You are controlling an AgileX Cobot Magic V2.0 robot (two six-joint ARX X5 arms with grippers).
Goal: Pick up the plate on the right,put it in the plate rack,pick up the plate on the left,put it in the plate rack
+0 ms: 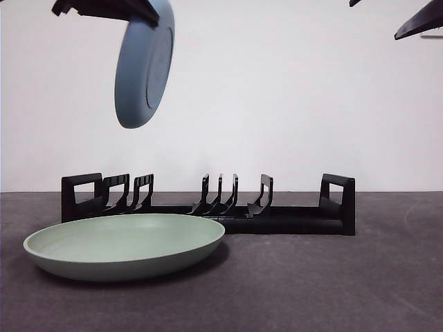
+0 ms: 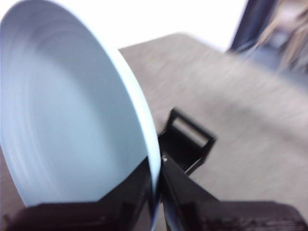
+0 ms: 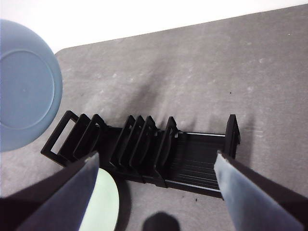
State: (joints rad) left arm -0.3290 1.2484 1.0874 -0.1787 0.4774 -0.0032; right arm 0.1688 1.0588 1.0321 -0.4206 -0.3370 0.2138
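Green plate (image 1: 124, 245) lies flat on the table (image 1: 332, 283), just in front of the plate rack (image 1: 208, 204), toward its left end. Rack empty. Above that end, left gripper (image 2: 156, 185) pinches the blue plate (image 1: 144, 66) by its rim, hanging tilted. Right gripper (image 3: 154, 185), jaws spread, hovers high over the rack.
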